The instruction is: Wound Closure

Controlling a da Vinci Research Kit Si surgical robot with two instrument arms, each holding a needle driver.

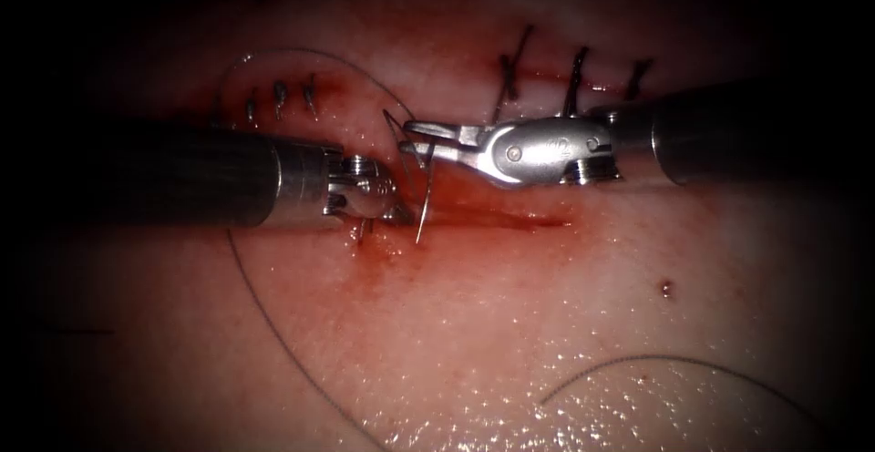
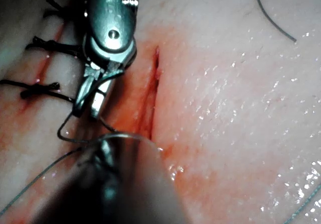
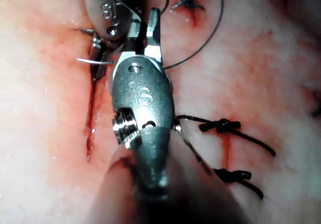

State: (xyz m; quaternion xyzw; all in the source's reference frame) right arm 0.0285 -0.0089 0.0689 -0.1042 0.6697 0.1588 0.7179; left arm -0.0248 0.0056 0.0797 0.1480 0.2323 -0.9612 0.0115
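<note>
Two tools meet over the open cut [image 1: 492, 221] in the tissue [image 1: 565, 324], which runs left to right near the middle of the endoscope view, wet with red fluid [image 1: 383, 261]. The right claw [image 1: 424, 139] comes in from the right, its tips just far of the cut's left end; the jaws look slightly parted and seem to pinch the curved needle [image 1: 425, 199] near its blunt end, though I cannot be sure of the exact spot along the curve. From there the needle arcs down toward the near side, its point free above the tissue at the cut's left end, not buried. In the right wrist view the same claw [image 3: 150, 25] shows its two jaws side by side, and the needle [image 3: 95, 62] juts out as a thin bright sliver beside the left tool. The left claw [image 1: 387, 210] sits low at the left end of the cut, touching the tissue; whether it is spread or pressed together, I cannot tell. Thread [image 1: 273, 324] loops from the needle's area far and left, then sweeps down across the near tissue; another strand curves at the near right. Finished stitches [image 1: 574, 74] stand on the far right, and a smaller row [image 1: 280, 97] on the far left.
</note>
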